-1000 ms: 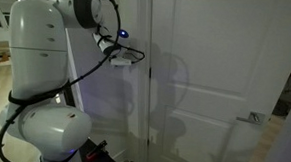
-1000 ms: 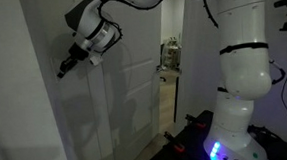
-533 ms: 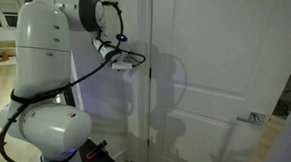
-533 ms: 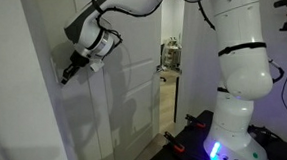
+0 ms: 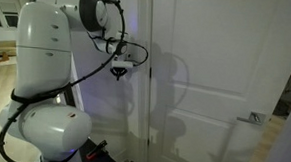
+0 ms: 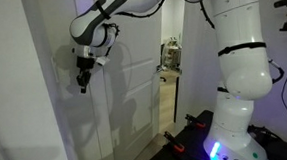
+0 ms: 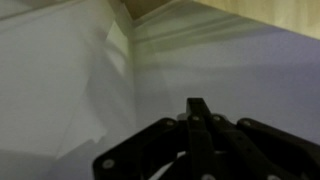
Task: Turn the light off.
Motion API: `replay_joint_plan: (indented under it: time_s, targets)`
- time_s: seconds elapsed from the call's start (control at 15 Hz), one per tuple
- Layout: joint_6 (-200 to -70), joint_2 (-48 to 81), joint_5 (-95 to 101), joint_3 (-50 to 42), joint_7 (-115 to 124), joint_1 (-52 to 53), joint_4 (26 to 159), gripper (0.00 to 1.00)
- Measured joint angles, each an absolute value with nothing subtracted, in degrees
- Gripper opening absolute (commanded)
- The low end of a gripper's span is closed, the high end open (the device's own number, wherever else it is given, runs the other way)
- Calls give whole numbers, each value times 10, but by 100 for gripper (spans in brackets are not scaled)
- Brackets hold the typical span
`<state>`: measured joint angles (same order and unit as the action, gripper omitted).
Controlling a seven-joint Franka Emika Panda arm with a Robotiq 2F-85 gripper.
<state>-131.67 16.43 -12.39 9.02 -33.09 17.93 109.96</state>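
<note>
A: Where is the switch (image 6: 64, 57)?

B: On the white wall (image 6: 26, 117) beside the door (image 5: 215, 85), about shoulder height on the robot. In an exterior view I take the small pale plate to be it, but it is too small and dim to see which way it is flipped.

A: So which step is this?

B: The move down and away from the plate, I'd judge. The room looks dim, which would suit a light that is off, but I can't confirm that.

A: And the gripper (image 6: 82, 88)?

B: It points straight down, clear of the wall, just below and beside that plate. In the wrist view its fingers are pressed together into one dark bar (image 7: 198, 112) with nothing between them. The tip does not touch the wall.

A: Next move?

B: If the switch isn't thrown, set the closed tip on it and push gently. Otherwise the arm (image 6: 129, 3) should keep moving away from the wall.
</note>
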Motion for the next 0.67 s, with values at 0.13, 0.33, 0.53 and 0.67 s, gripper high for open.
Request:
replay_joint_plan:
  time_s: [0.13, 0.33, 0.53, 0.67]
  targets:
    - [-1225, 161, -113, 102, -319, 160, 1083, 0]
    - [-1089, 150, -113, 106, -319, 132, 1057, 0]
    - [-991, 120, -113, 106, -319, 108, 1047, 0]
    - [-940, 92, -114, 106, -321, 95, 1048, 0]
